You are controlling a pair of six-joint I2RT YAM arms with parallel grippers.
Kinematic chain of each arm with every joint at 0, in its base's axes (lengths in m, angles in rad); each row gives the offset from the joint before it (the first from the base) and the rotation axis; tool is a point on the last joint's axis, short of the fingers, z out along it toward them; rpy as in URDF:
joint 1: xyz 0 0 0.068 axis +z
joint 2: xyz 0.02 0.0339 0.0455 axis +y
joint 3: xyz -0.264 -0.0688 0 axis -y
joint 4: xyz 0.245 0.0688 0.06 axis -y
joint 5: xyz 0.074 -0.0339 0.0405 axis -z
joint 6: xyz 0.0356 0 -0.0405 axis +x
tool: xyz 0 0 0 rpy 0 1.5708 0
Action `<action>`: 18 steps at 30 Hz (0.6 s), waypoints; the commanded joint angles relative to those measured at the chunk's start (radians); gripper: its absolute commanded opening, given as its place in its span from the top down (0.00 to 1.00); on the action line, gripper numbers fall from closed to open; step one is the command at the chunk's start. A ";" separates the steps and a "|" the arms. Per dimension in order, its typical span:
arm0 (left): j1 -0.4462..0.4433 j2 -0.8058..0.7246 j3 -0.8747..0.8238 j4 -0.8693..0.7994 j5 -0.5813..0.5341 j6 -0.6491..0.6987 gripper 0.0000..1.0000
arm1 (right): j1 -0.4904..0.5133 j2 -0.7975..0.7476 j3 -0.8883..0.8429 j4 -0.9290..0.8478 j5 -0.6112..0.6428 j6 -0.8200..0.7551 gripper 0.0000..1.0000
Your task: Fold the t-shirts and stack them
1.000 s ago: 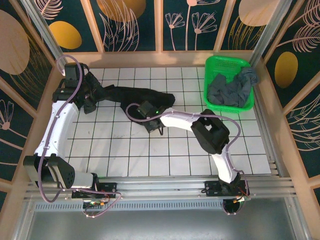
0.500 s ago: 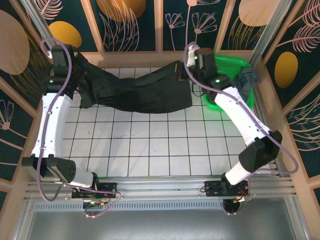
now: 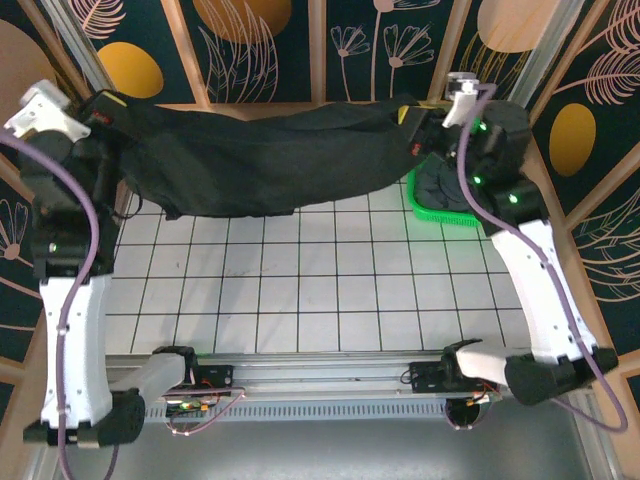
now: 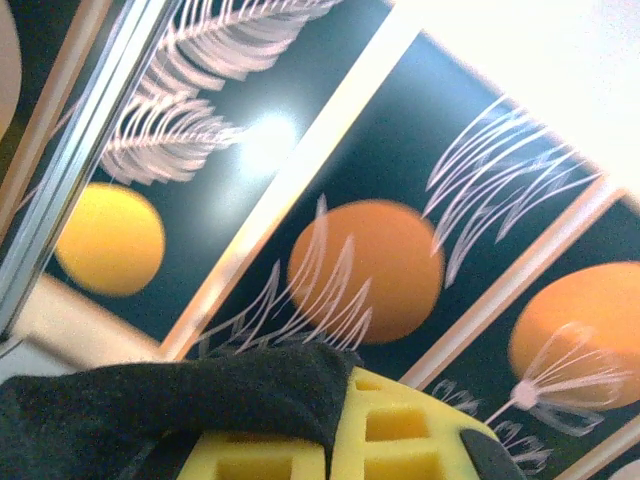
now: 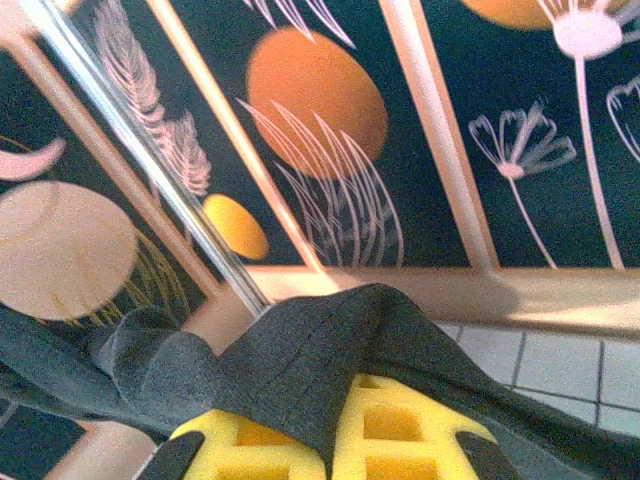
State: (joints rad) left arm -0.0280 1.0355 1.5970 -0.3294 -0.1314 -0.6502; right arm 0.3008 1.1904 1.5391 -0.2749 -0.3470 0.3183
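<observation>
Two arms are up high here, and under them your white gridded counter (image 3: 330, 290) is the biggest thing going. Next down is the black t-shirt (image 3: 270, 160). It's lifted off the counter and stretched wide along the far side, sagging a bit in the middle, with its lower edge hanging over the back rows of tiles. Then there's the green mesh basket (image 3: 432, 212) in the far right corner, partly hidden behind your right arm, with the grey t-shirt (image 3: 447, 188) bunched inside it.

Smallest bits are the grippers. Your left gripper (image 3: 108, 102) is clamped on the black shirt's left end, and in the left wrist view you can see the cloth pinched between the yellow pads (image 4: 440, 445). Your right gripper (image 3: 415, 112) has the right end. Same deal in the right wrist view, with the fabric folded over and squeezed between its yellow pads (image 5: 440, 445).
</observation>
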 commanded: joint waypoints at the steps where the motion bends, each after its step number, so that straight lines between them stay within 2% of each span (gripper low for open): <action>1: 0.007 -0.017 -0.014 0.217 0.005 0.008 1.00 | -0.013 -0.060 -0.037 0.115 -0.024 0.054 1.00; 5: 0.007 0.047 0.044 0.225 -0.029 -0.007 1.00 | -0.021 -0.033 -0.014 0.133 0.004 0.069 1.00; 9: 0.006 0.189 0.147 0.201 -0.144 -0.024 1.00 | -0.045 0.078 0.019 0.184 0.051 0.127 1.00; 13: 0.007 0.457 0.344 0.102 -0.169 -0.003 1.00 | -0.074 0.297 0.149 0.138 0.072 0.180 1.00; 16: 0.014 0.702 0.514 0.009 -0.189 0.012 1.00 | -0.081 0.555 0.342 0.016 0.040 0.228 1.00; 18: 0.033 0.880 0.648 -0.058 -0.155 0.002 1.00 | -0.080 0.719 0.480 -0.070 -0.007 0.254 1.00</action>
State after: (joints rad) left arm -0.0216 1.7412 2.1334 -0.2607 -0.2710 -0.6571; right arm 0.2298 1.7626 1.8946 -0.2207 -0.3210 0.5049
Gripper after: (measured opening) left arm 0.047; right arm 0.054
